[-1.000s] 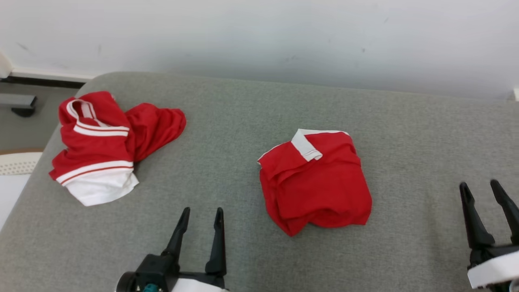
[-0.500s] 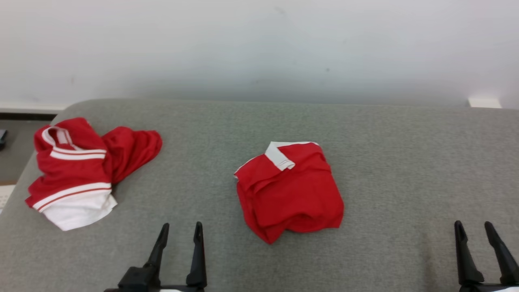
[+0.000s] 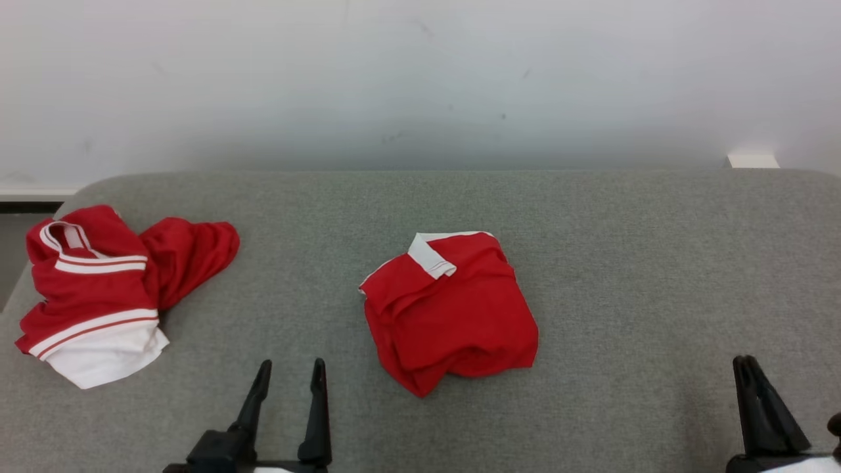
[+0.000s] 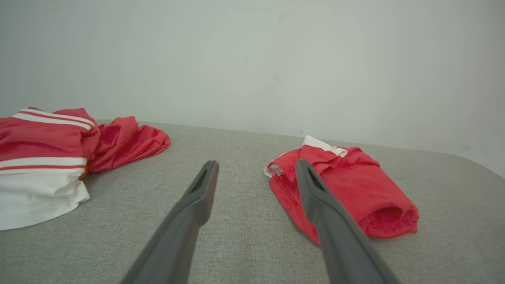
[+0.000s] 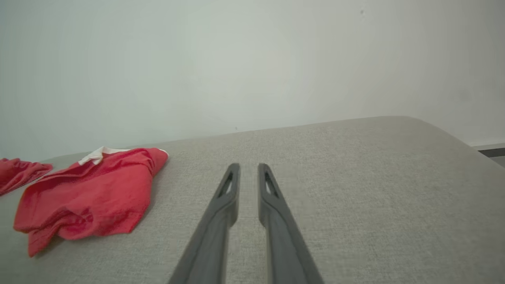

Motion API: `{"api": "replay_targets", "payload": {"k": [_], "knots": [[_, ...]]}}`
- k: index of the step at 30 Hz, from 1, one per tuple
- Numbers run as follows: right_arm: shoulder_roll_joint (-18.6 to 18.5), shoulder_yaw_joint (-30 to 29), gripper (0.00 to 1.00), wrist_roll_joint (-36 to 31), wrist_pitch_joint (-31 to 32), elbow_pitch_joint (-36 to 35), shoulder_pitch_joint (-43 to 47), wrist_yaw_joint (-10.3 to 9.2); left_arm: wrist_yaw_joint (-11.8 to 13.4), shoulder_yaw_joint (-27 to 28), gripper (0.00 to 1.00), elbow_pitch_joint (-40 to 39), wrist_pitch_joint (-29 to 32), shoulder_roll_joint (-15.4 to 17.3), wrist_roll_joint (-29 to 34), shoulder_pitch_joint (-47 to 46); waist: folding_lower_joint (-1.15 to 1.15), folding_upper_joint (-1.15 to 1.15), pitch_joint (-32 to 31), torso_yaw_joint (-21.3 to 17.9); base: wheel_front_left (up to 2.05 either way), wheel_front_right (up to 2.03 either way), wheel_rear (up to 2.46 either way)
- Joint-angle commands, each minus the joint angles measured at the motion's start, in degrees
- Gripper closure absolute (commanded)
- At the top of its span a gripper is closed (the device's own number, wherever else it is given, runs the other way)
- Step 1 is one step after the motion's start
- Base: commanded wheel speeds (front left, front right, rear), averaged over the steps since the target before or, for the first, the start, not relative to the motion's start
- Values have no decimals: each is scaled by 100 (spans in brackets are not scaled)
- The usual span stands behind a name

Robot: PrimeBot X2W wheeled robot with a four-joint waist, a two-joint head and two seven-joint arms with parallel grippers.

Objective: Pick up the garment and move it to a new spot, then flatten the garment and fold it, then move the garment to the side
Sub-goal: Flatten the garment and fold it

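While the folded red garment [image 3: 450, 309] lies at the middle of the tabletop [image 3: 657, 263], the left tool [image 3: 292, 362] stands spread and empty — the right tool [image 5: 248, 166] shows just a slim gap, gripping nothing.

Soft, even light; sharp focus

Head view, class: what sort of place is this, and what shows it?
Probably an indoor room for clothes folding: a grey upholstered surface, perhaps a bed, against a white wall, with a red collared shirt and a red-and-white garment on it.
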Motion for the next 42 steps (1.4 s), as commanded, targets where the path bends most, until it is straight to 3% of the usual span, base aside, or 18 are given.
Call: {"api": "replay_targets", "payload": {"k": [1,8,16,26,42], "knots": [[-86,47,100,79,38,-65,-154,-13,6,-16,0,6,-2,22,57,-49,0,0,69,72,0,0,0],[-427,910,100,429,766,-336,-1167,-13,54,-379,0,46,-2,24,-61,-341,0,0,438,495,0,0,0],[-812,2049,100,631,1640,362,-2489,-13,223,-1067,0,1,-2,23,-402,-807,0,0,845,1252,0,0,0],[-1216,3189,100,946,2051,1148,-3408,-13,518,-1589,0,-158,-2,23,-731,-1045,0,0,1117,1911,0,0,0],[-1646,4125,100,1238,2655,1500,-4358,-13,802,-2141,0,-406,-2,23,-1158,-1106,0,0,1274,2733,0,0,0]]}}
